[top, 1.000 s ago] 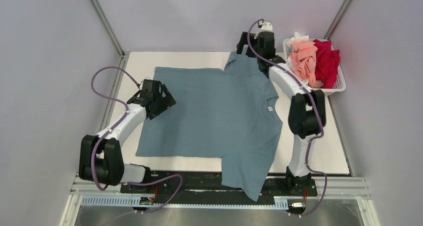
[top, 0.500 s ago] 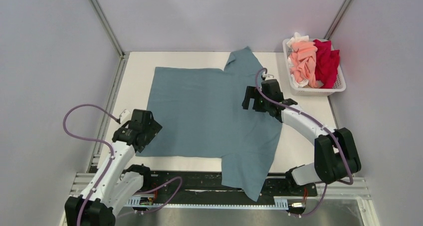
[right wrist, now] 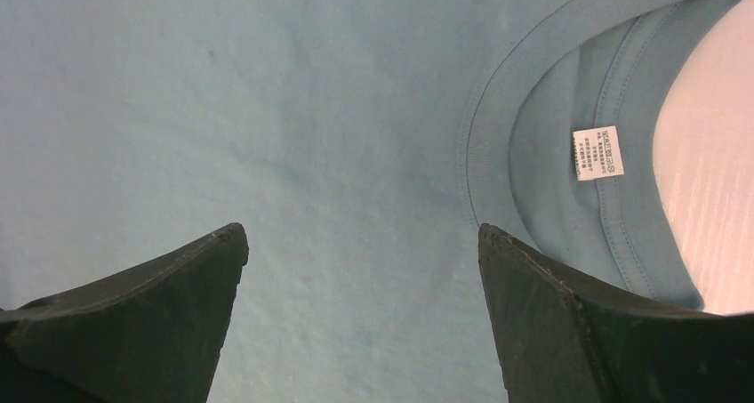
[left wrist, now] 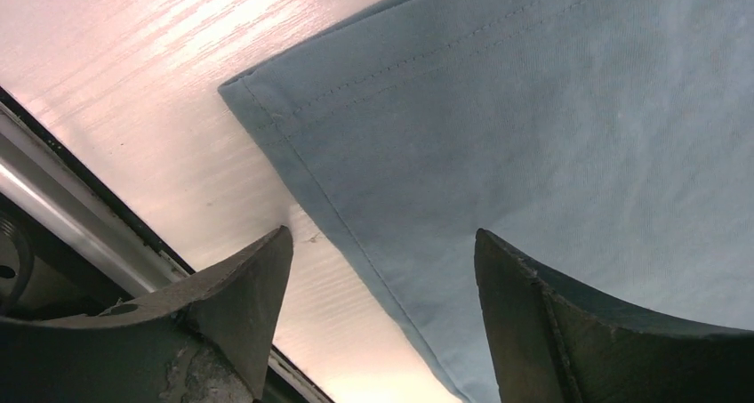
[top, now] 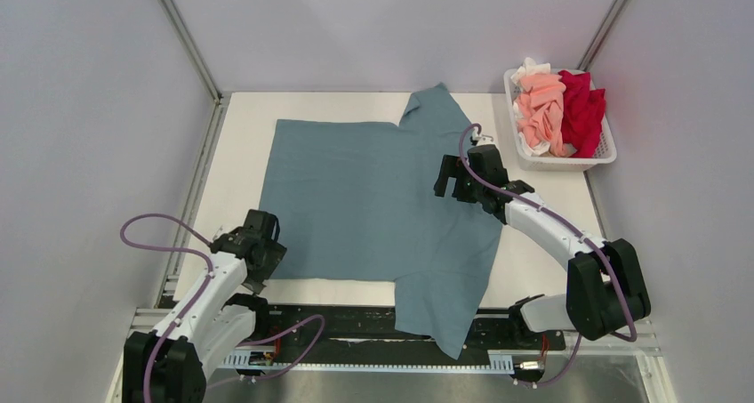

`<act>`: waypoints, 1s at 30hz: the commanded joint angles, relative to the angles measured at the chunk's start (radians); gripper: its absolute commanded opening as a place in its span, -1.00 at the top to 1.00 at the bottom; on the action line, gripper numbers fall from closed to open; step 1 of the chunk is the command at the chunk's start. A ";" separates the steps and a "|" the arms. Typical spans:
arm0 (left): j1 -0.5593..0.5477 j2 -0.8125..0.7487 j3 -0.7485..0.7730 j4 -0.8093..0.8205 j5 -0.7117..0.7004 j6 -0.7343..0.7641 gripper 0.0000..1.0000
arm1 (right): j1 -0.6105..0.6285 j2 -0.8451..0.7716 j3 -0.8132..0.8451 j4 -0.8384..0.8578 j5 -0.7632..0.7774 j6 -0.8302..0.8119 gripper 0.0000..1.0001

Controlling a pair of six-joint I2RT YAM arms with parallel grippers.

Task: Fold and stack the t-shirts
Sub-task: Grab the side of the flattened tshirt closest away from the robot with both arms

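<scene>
A dusty blue-grey t-shirt (top: 373, 198) lies spread flat on the table, one sleeve hanging over the near edge. My left gripper (top: 263, 259) is open just above the shirt's near left hem corner (left wrist: 267, 109); the near side edge runs between its fingers. My right gripper (top: 462, 182) is open over the shirt beside the collar, whose white neck label (right wrist: 597, 151) shows in the right wrist view. Salmon pink (top: 541, 109), crimson red (top: 582, 109) and white (top: 532, 68) t-shirts are bunched in the basket.
A white slatted basket (top: 569, 161) stands at the table's far right corner. A metal rail (top: 391, 336) runs along the near edge. Bare white tabletop (top: 238, 154) lies left of the shirt and at the near right (top: 569, 278).
Both arms pulled back toward me. The left gripper moved from the shirt's left edge to its near left corner. The right gripper moved from the far sleeve to the collar.
</scene>
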 commanded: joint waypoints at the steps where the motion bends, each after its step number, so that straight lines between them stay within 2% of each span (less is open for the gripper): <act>1: -0.001 0.023 -0.026 0.046 -0.040 -0.096 -0.58 | 0.007 -0.021 0.012 0.018 0.028 0.022 -1.00; 8: 0.000 0.090 -0.039 0.134 -0.073 -0.118 -0.22 | 0.011 -0.063 0.004 0.000 0.038 0.023 -1.00; 16: 0.032 0.295 0.025 0.193 -0.114 -0.107 0.24 | 0.014 -0.119 -0.004 -0.048 0.080 0.016 -1.00; 18: 0.052 0.338 0.034 0.205 -0.101 -0.095 0.48 | 0.016 -0.133 -0.007 -0.065 0.090 0.017 -1.00; 19: 0.055 0.352 0.042 0.209 -0.102 -0.091 0.69 | 0.017 -0.139 -0.009 -0.074 0.092 0.019 -1.00; 21: 0.057 0.356 0.043 0.217 -0.104 -0.082 0.97 | 0.027 -0.151 -0.007 -0.102 0.092 0.022 -1.00; 24: 0.056 0.329 0.030 0.238 -0.106 -0.065 1.00 | 0.107 -0.167 0.014 -0.188 0.110 0.009 -0.97; 30: 0.056 0.241 -0.001 0.285 -0.094 0.001 1.00 | 0.411 -0.190 -0.007 -0.452 0.104 0.023 -0.85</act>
